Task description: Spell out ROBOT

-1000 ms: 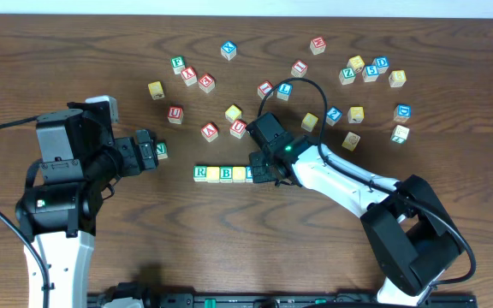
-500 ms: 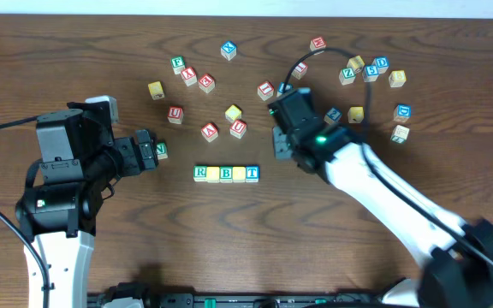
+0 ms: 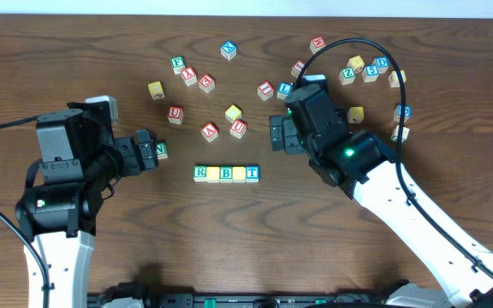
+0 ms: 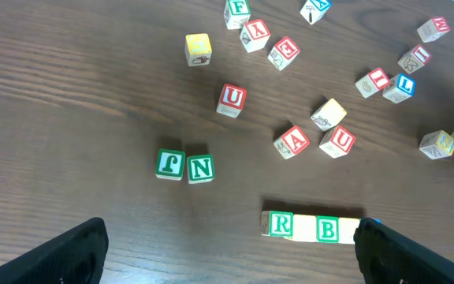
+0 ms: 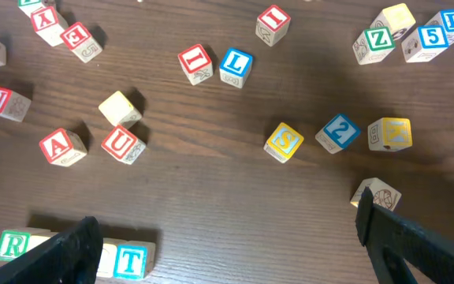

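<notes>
On the table a row of five cubes reads green R (image 3: pixel 199 173), yellow cube (image 3: pixel 213 174), green B (image 3: pixel 226 174), second yellow cube (image 3: pixel 239 174), blue T (image 3: pixel 252 173). My right gripper (image 3: pixel 279 134) hangs open and empty, up and to the right of the T, apart from it. Its wrist view shows the T (image 5: pixel 131 261) at the row's end and the R (image 5: pixel 10 245), with the left finger covering the middle cubes. My left gripper (image 3: pixel 148 152) stands open and empty, left of the row. Its view shows R (image 4: pixel 280 225) and B (image 4: pixel 327 229); the T is almost hidden.
Green f (image 4: pixel 170 163) and N (image 4: pixel 200 168) cubes lie left of the row. Red A (image 3: pixel 210 131) and U (image 3: pixel 238 128) and a yellow cube (image 3: pixel 233 113) lie just behind it. Several more lettered cubes are scattered across the back and the right (image 3: pixel 355 114).
My right gripper has opened and drawn back up and to the right from beside the T cube at the row's right end. The left arm has not moved.
</notes>
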`<state>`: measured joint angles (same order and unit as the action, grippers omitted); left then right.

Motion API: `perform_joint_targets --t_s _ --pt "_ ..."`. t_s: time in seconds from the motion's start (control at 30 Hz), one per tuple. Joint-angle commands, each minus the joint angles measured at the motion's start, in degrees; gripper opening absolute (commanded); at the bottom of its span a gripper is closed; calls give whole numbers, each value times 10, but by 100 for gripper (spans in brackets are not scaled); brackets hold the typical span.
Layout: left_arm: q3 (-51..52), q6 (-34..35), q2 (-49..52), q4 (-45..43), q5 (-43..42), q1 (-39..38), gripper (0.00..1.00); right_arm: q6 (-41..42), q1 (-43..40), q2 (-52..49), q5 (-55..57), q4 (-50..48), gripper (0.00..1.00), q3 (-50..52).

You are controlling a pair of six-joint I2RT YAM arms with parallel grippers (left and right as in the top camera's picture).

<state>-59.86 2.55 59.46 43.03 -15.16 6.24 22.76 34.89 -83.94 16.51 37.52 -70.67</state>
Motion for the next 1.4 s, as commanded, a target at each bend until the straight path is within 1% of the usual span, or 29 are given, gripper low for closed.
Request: perform_joint_targets --t_s 0.0,0.6,0.73,0.83,0.87,0.9,0.97,1.03,1.1,1.27,1.37 --pt "-12 -8 0 -2 -7 2 98 -8 -1 4 9 0 99 -5" --pt "-12 -8 -7 3 -3 2 98 -8 0 4 9 0 99 -5" --pt "13 -8 -59 11 3 -5 98 -8 0 4 9 0 99 -5" --pt "71 -8 -147 1 19 -32 98 -8 0 4 9 0 99 -5" --pt "97 -8 -184 -12 23 -43 98 -7 0 4 9 0 99 -5" --pt "137 -8 -243 -42 23 -57 98 -7 0 4 9 0 99 -5" --pt "185 -8 -317 -89 24 -67 98 -8 0 4 9 0 99 -5" --pt "223 -8 -381 -137 38 -70 98 -8 0 4 9 0 99 -5" --pt "246 -9 -412 -175 49 -70 98 -8 0 4 9 0 99 -5" --pt "338 -28 -493 -371 60 -70 98 -8 0 4 9 0 99 -5" --pt "411 -30 -528 -519 60 -69 98 -8 0 4 9 0 99 -5"
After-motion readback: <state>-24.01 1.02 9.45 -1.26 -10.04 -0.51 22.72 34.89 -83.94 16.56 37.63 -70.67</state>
